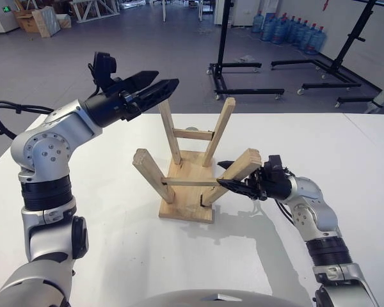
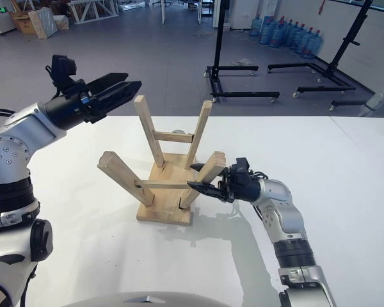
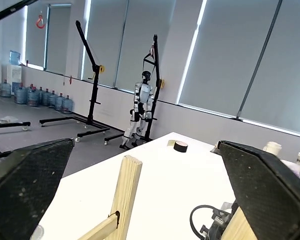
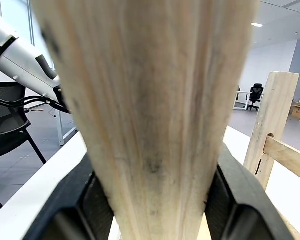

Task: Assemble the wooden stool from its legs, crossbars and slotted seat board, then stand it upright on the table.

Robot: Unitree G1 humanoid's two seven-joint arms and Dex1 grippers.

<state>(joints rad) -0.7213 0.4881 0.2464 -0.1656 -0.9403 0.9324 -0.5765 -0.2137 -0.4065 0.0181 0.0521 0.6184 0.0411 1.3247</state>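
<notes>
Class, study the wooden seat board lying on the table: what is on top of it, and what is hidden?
Four legs rise from the seat board, joined by crossbars; the right gripper clamps one. The board's underside, flat against the table, is hidden.

White table bears the upturned stool.

Left claw gapes wide, a stool leg top framed between.

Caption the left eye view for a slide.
Upturned stool on table: right gripper clamps near leg, open left gripper hovers above far leg.
</notes>
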